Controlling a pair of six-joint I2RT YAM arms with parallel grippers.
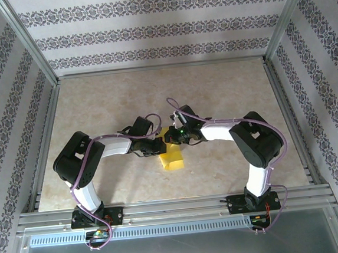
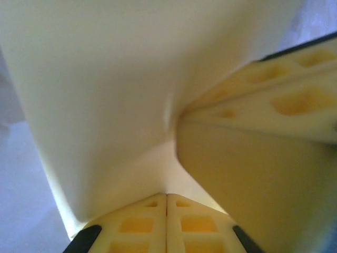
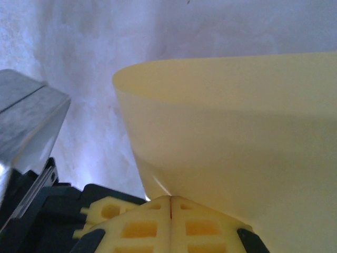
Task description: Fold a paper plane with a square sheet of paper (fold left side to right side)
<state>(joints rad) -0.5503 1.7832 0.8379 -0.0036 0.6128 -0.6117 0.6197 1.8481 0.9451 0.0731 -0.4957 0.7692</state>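
Yellow, thin and smooth, the square sheet of paper (image 1: 173, 158) bows in a soft curve over the middle of the marbled beige table (image 1: 96, 109). The left gripper (image 2: 167, 196) and the right gripper (image 3: 171, 198) are each pinched tight on the sheet's edge.

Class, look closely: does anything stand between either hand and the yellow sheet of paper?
Nothing visible does. The left hand and the right hand are each shut directly on the yellow sheet, near the middle of the table.
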